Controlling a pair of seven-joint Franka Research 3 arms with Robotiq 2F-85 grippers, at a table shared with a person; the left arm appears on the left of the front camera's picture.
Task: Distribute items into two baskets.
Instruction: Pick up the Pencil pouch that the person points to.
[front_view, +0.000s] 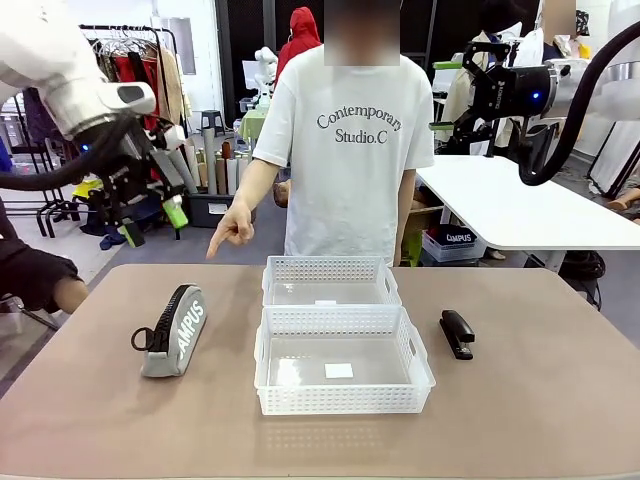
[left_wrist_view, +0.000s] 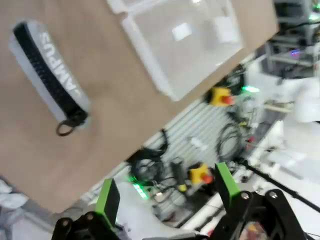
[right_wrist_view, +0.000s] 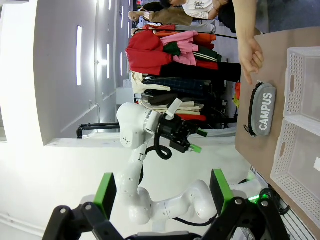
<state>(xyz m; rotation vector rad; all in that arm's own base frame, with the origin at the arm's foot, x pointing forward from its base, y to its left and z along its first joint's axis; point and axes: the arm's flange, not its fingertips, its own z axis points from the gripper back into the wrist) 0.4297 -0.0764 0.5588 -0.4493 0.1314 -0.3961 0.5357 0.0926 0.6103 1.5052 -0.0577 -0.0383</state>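
The grey "CAMPUS" pouch (front_view: 175, 330) lies on the table's left side, and the black stapler (front_view: 457, 333) lies on the right. Between them stand two white lattice baskets, the far one (front_view: 330, 268) and the near one (front_view: 340, 398), both holding nothing. My left gripper (front_view: 152, 222) hangs open in the air above and behind the pouch. High at the far right, my right gripper (front_view: 443, 95) is open too. The left wrist view shows its gripper (left_wrist_view: 167, 192) open, with the pouch (left_wrist_view: 50, 82) and a basket (left_wrist_view: 147, 57) far below. The right wrist view shows its gripper (right_wrist_view: 162, 192) open, far from the pouch (right_wrist_view: 263, 110).
A person in a white T-shirt stands at the far edge, one hand (front_view: 232, 232) pointing down towards the pouch side. Another person's knee (front_view: 35, 275) shows at the left edge. The brown table (front_view: 560, 400) has bare room in front and at the right.
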